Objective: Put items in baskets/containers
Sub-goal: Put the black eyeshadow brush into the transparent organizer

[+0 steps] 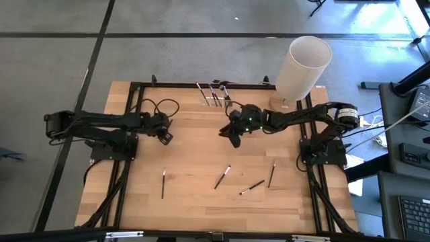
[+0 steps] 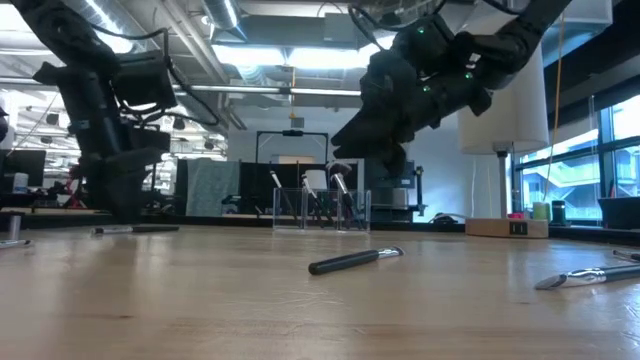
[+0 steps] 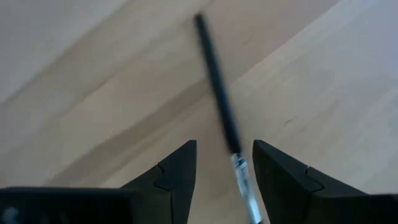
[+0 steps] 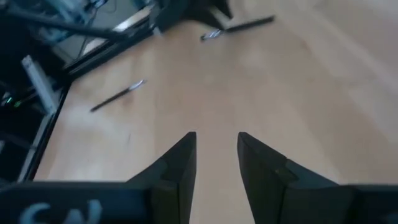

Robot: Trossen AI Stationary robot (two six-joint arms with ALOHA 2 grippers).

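The left end effector is spread open above a brush lying on the counter near its left edge, not gripping it. The right end effector, also open and empty, hovers mid-counter just in front of the clear holder at the back edge. Three more brushes lie loosely grouped at the open front.

wood table w/ black frame rails along edges. tall white cylinder on tan base at far right corner. grey floor around. keyboard on desk, far right.
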